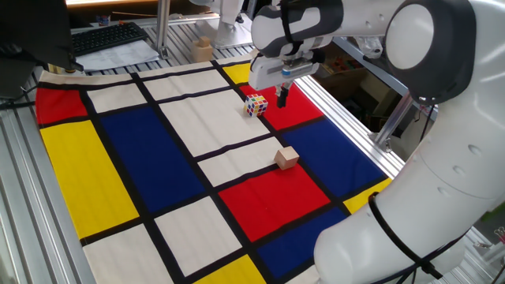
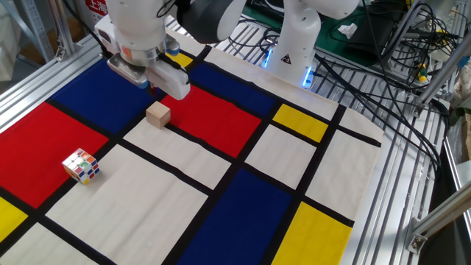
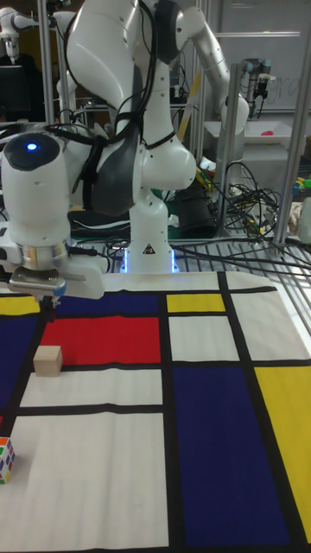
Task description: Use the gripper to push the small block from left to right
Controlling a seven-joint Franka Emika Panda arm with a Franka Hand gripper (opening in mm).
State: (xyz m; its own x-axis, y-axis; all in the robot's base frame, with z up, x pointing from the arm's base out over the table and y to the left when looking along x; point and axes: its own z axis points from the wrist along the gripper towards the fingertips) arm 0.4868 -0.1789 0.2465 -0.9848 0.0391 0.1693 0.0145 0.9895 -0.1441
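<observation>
The small block is a plain tan wooden cube. It rests on the patchwork mat where a white patch meets a red one, also seen as the small block and the small block. My gripper hangs above the mat with its black tip pointing down and nothing held. It looks shut. In the other fixed view the gripper sits just behind the block, apart from it. The tall fixed view puts the gripper above and behind the cube.
A multicoloured puzzle cube lies on the mat beside a red patch, also seen as the puzzle cube. The robot base and cables stand behind the mat. Aluminium rails edge the table. A keyboard lies beyond it.
</observation>
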